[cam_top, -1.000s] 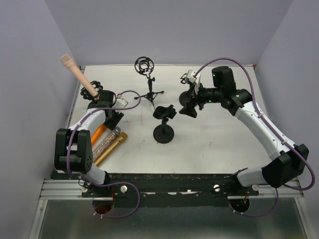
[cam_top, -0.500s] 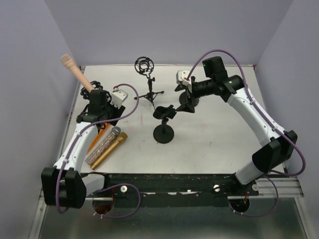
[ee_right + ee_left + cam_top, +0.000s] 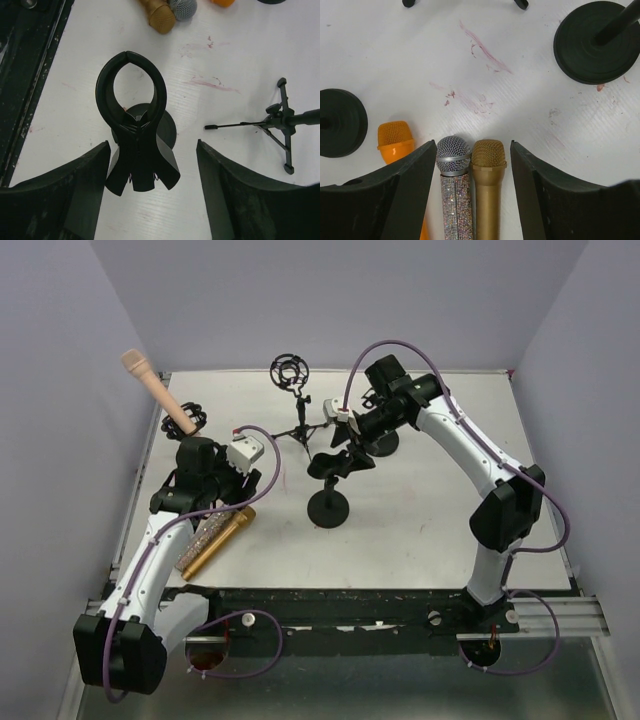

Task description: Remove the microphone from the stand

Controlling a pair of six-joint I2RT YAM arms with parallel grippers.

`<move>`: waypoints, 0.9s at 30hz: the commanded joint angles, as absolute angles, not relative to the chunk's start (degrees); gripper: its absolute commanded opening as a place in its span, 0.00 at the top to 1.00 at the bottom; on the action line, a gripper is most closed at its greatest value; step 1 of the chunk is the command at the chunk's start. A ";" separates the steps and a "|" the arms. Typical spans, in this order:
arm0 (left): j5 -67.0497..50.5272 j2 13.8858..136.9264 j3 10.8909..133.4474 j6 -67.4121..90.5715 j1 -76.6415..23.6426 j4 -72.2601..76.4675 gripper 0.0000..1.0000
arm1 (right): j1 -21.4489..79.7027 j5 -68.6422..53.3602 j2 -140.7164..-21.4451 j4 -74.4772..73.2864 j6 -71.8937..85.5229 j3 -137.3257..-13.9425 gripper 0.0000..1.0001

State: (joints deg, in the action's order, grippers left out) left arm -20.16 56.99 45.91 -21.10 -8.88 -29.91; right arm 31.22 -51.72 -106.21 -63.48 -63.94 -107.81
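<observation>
Within the last second the left gripper (image 3: 472, 150) has been drawn back from the pink microphone (image 3: 150, 388), which is left tilted in its stand (image 3: 190, 422) at the far left edge of the table (image 3: 420, 510), so the removal is judged not yet begun. Its jaws are held apart, gripping nothing, over the glitter microphone (image 3: 454, 165) and gold microphone (image 3: 488, 170). The right gripper (image 3: 152, 150) has been swung left above the clip stand (image 3: 137, 155), spread wide and empty-handed; no true container is present, and both that clip and the shock mount (image 3: 289, 371) are seen empty.
</observation>
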 commanded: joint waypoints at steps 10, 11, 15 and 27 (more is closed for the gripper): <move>-24.87 59.41 51.32 -17.32 -10.02 -26.98 0.30 | 31.82 -47.39 -105.04 -64.26 -55.66 -106.88 0.73; -25.13 59.76 51.50 -17.31 -10.02 -26.63 0.30 | 31.73 -46.07 -103.46 -63.64 -53.89 -105.83 0.77; -25.22 60.47 51.50 -16.70 -10.37 -25.93 0.30 | 29.63 -42.55 -97.84 -61.79 -45.11 -100.91 0.81; -26.10 63.63 54.93 -15.20 -11.51 -26.54 0.30 | 9.87 -27.52 -83.41 -45.03 -27.70 -83.68 0.89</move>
